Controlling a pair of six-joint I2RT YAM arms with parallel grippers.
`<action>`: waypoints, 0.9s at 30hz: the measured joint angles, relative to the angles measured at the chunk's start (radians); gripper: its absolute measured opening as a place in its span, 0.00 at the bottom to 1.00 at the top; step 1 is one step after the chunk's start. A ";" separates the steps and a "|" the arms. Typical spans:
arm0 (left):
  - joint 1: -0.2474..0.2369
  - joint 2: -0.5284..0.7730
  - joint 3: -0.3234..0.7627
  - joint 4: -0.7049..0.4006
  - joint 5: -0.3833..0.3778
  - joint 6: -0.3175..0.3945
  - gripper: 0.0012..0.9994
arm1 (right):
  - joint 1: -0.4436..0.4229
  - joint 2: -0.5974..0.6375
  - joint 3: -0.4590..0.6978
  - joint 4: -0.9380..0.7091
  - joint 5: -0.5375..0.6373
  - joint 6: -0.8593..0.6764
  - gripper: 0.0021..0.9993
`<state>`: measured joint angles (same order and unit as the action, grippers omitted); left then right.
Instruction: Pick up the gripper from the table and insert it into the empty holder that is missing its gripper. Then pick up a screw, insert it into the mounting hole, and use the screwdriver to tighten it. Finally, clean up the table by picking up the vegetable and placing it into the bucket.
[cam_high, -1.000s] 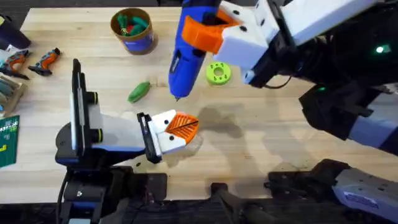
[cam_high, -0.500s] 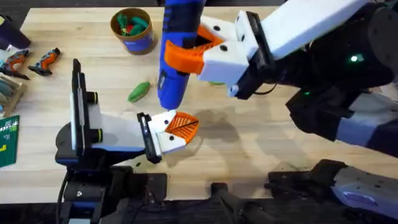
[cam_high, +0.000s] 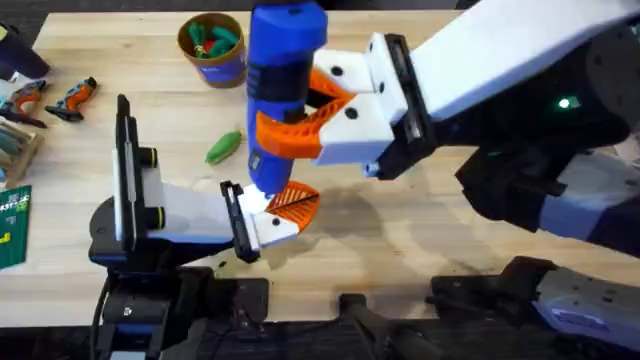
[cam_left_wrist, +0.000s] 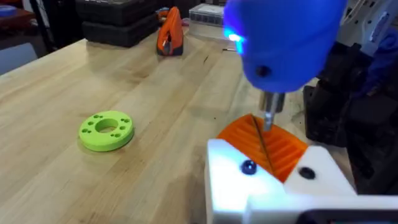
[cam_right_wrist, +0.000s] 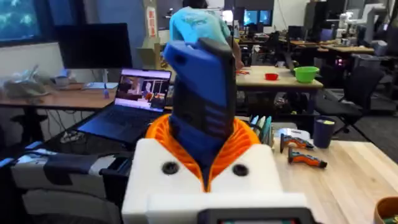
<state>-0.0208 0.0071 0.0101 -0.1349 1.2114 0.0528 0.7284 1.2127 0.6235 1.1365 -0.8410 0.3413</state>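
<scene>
Above the ribbed orange gripper (cam_high: 293, 203), fat blue screwdriver (cam_high: 280, 95) clamped upright in right gripper's (cam_high: 305, 115) jaws.

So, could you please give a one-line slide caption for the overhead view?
Right tool holds the blue screwdriver upright over the left tool; vegetable on the table.

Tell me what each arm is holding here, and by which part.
The right gripper holds the screwdriver around the middle of its blue body, bit pointing down. The left gripper holds nothing.
</scene>
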 joint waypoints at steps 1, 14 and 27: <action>0.000 0.000 0.000 0.000 0.000 0.000 0.01 | 0.003 0.000 0.000 0.000 -0.003 -0.006 0.02; 0.000 0.000 0.000 0.000 0.000 0.000 0.01 | 0.018 0.063 0.000 -0.012 -0.006 -0.036 0.02; 0.000 0.000 0.000 0.000 0.000 0.000 0.01 | 0.019 0.069 0.002 -0.009 -0.014 -0.040 0.02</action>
<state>-0.0208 0.0073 0.0101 -0.1349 1.2118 0.0528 0.7479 1.2812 0.6250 1.1271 -0.8551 0.3017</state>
